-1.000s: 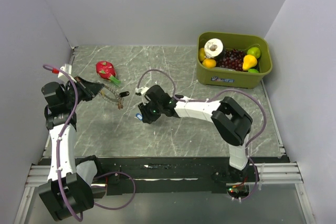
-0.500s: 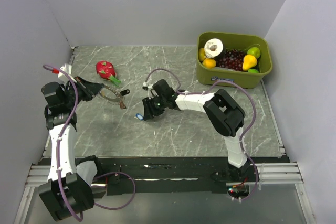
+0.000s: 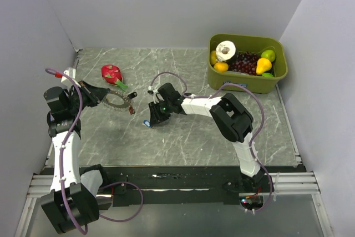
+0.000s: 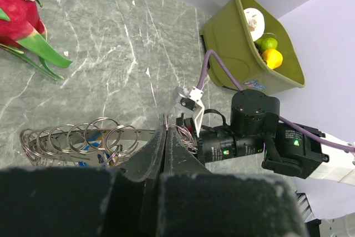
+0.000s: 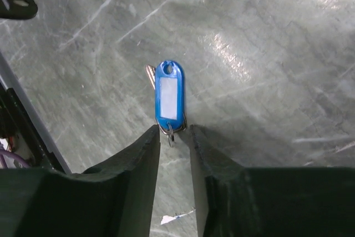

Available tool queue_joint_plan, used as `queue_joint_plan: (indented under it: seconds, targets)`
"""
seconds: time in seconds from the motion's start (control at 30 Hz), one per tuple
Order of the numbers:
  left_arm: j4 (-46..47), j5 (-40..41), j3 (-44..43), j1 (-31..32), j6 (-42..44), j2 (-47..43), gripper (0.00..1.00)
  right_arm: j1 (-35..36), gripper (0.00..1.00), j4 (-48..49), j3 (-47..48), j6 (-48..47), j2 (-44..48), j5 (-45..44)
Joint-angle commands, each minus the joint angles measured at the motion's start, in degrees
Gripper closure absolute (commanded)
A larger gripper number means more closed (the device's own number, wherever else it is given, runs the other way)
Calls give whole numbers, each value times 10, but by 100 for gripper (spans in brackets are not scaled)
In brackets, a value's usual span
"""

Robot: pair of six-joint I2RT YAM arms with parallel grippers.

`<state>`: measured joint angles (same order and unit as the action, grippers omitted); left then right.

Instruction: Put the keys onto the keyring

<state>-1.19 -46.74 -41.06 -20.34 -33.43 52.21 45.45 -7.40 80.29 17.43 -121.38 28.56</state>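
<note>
While the left jaws are clamped shut on the wire of the keyring (image 4: 83, 137), holding its row of loops out above the counter (image 4: 111, 37), the right jaws stand narrow astride the near end of one key (image 5: 170, 94), the end where a small metal loop hangs from its blue tag. Whether they actually pinch that end or only bracket it, I cannot tell, nor whether the key lies flat on the counter or is just off it. From above, the key (image 3: 146, 122) sits just below the right arm's tip, near the keyring (image 3: 116, 101) but apart from it, with bare marble between.

The step in hand looks like securing the key before carrying it across. To do it well, I would take the grip on the plastic tag's end rather than on the little loop alone, since a thin loop could swivel or slip out and leave the key dangling at an unknown angle. Whichever opening is meant to go over the ring must be left clear of the jaws and pointing forward. The left arm should hold the ring steady with its free end turned toward the key, so the right arm needs only a short, straight approach. A slow close and a small test lift would show whether the hold is sound
</note>
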Motion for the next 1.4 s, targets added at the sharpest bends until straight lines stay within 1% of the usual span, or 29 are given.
queue_joint_plan:
  seconds: [0.0, 0.1, 0.17, 0.27, 0.3, 0.33, 0.43, 0.47, 0.73, 0.8, 0.83, 0.9, 0.93, 0.97, 1.0, 1.03, 1.07, 1.13, 1.27, 1.3, 1.33, 1.37]
  targets:
    - [34, -20, -19, -1, 3, -15, 99, 10, 69, -13, 20, -2, -12, -4]
    - [32, -20, -20, -2, 4, -15, 99, 11, 79, -21, 21, -5, -11, -3]
    - [31, -20, -21, -2, 5, -16, 99, 11, 80, -22, 18, -6, -7, -3]
    - [30, -20, -22, -1, 5, -16, 99, 11, 90, -22, 9, -9, 2, -3]
    - [30, -20, -22, -2, 6, -16, 99, 11, 98, -19, 7, -10, 4, -2]
    - [29, -20, -22, -2, 6, -17, 99, 11, 100, -18, 2, -11, 7, -1]
    - [26, -20, -24, -1, 8, -18, 99, 10, 100, -7, -19, -13, 34, -5]
    - [26, -20, -24, -2, 9, -19, 99, 10, 100, 0, -28, -13, 56, -5]
    - [37, -39, -24, 1, 12, -15, 99, -34, 100, 16, -97, -20, 170, 3]
    - [31, -41, -30, 15, 25, -11, 99, -44, 100, 12, -112, -21, 199, 11]
    - [26, -36, -38, 34, 34, -5, 99, -54, 100, 12, -116, -20, 209, 14]
    - [-13, -22, -54, 62, 72, 9, 99, -68, 100, 16, -132, -20, 241, 28]
    - [-28, -5, -74, 93, 87, 15, 99, -79, 100, 17, -137, -20, 251, 30]
    - [-42, 2, -82, 110, 117, 20, 99, -85, 100, 14, -140, -21, 271, 32]
    - [-64, 10, -90, 127, 130, 26, 99, -91, 100, 17, -150, -22, 281, 38]
    - [-76, 19, -104, 157, 143, 38, 99, -97, 100, 17, -154, -23, 292, 40]
    - [-84, 31, -111, 171, 161, 44, 99, -105, 100, 17, -157, -25, 309, 41]
    - [-93, 34, -120, 189, 168, 54, 99, -106, 100, -17, -144, -56, 313, 32]
    - [-77, 31, -115, 190, 157, 51, 99, -105, 100, -36, -138, -64, 293, 22]
    - [-77, 38, -113, 190, 158, 49, 99, -105, 99, -39, -142, -64, 290, 25]
    - [-79, 44, -112, 190, 159, 46, 99, -105, 93, -43, -145, -63, 286, 24]
    - [-80, 50, -110, 190, 161, 43, 99, -105, 82, -44, -151, -61, 280, 26]
